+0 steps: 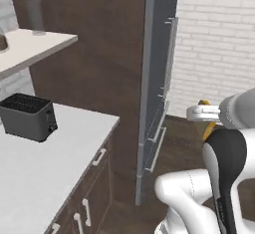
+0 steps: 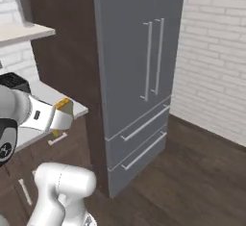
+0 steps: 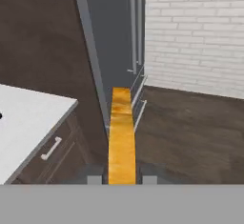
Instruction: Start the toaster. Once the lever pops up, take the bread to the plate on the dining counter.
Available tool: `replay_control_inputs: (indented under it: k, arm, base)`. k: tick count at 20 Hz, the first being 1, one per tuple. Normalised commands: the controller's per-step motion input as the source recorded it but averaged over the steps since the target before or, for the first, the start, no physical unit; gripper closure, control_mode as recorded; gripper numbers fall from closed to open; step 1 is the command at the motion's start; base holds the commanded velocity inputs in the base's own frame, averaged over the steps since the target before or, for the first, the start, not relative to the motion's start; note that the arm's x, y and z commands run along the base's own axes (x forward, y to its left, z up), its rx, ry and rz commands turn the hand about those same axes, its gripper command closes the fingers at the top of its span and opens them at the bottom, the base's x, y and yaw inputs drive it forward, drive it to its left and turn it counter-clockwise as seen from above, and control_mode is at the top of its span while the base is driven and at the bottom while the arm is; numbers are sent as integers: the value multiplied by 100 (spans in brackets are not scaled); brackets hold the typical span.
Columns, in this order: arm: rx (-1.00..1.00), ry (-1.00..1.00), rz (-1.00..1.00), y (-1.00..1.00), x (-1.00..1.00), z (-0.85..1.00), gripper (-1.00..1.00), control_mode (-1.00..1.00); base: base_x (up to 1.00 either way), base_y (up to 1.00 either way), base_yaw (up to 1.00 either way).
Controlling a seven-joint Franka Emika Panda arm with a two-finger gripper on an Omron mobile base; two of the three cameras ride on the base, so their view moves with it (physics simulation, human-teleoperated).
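The dark boxy toaster sits on the white counter at the left, and its top corner shows behind my arm in the right base view. My gripper is shut on the bread, a tan slice seen edge-on between the fingertips. In the base views the gripper hangs in the air off the counter's end, in front of the fridge, with the bread in it. The plate and the dining counter are out of view.
A tall grey fridge with long handles stands ahead, between a dark wood panel and a white brick wall. Open wooden floor lies to the right. A shelf with a grey cup hangs above the counter.
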Motion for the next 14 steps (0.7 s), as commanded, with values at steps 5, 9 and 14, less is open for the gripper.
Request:
replay_control_inputs:
  k: [5, 9, 14]
  arm:
    - [0, 0, 0, 0, 0, 0, 100, 100]
    - [0, 0, 0, 0, 0, 0, 100, 100]
    - [0, 0, 0, 0, 0, 0, 100, 100]
  base:
    - [0, -12, -91]
    - [18, -50, -82]
    - [74, -55, -58]
